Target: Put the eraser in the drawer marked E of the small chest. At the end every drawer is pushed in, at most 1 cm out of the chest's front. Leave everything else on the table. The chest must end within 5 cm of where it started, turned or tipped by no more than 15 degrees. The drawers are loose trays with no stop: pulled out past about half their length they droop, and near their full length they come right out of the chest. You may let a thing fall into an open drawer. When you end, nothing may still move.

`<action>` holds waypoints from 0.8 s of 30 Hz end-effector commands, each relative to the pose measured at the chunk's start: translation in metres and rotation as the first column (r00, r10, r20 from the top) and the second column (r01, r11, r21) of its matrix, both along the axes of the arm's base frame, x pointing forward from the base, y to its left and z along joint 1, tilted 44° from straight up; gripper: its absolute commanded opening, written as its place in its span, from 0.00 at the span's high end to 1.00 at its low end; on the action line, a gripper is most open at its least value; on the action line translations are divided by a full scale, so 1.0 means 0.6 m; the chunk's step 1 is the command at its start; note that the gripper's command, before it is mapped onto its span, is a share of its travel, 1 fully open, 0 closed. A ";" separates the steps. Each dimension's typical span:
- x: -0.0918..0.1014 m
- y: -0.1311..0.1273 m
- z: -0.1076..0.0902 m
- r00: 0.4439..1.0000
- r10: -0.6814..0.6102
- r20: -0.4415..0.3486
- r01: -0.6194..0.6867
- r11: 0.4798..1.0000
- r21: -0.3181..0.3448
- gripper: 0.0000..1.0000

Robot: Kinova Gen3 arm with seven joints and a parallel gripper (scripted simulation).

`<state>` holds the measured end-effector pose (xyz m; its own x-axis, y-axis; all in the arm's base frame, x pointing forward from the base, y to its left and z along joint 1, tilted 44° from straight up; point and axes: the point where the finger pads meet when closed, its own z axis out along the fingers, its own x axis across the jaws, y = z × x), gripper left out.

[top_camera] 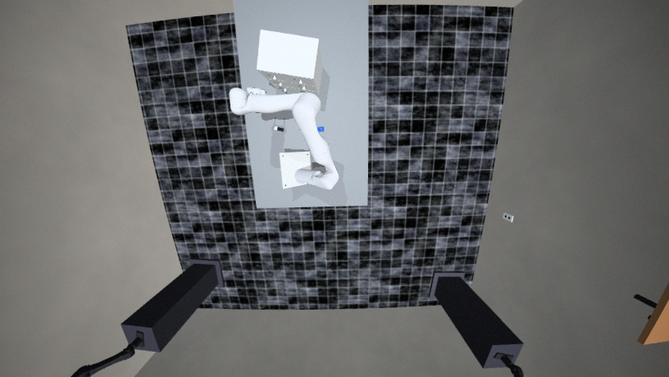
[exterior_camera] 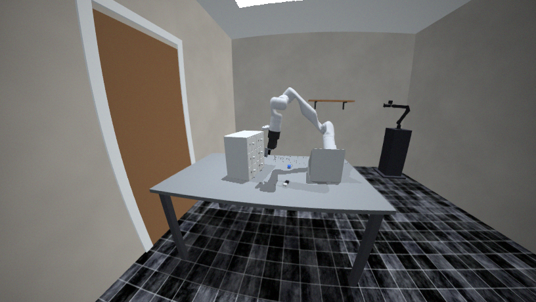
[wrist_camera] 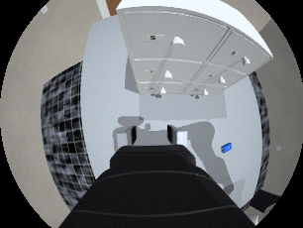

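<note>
The white chest (top_camera: 288, 53) (exterior_camera: 237, 155) (wrist_camera: 223, 12) stands upright, its drawers looking pushed in. The wrist view shows two columns of knobbed drawers; the top left one (wrist_camera: 203, 32) is marked S. The top right drawer (wrist_camera: 248, 50) has a label too small to read surely. A small white and black block (top_camera: 279, 129) (exterior_camera: 286, 182), possibly the eraser, lies on the table in front of the chest. A small blue block (top_camera: 320, 129) (exterior_camera: 289, 166) (wrist_camera: 226, 148) lies to one side. My gripper (exterior_camera: 267, 152) (wrist_camera: 151, 132) is open and empty, above the table before the chest's front; the arm hides it in the top view.
The grey table (top_camera: 346, 154) (exterior_camera: 210, 193) carries the chest and the arm's base. A pale square box stands by the arm's base. Its upright pale side shows near the base in the exterior view. The arm spans above the table between base and chest.
</note>
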<state>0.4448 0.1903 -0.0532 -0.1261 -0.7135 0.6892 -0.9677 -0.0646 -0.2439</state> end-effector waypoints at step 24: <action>-0.009 0.017 0.015 0.989 -0.109 -0.102 0.112 0.993 0.022 0.00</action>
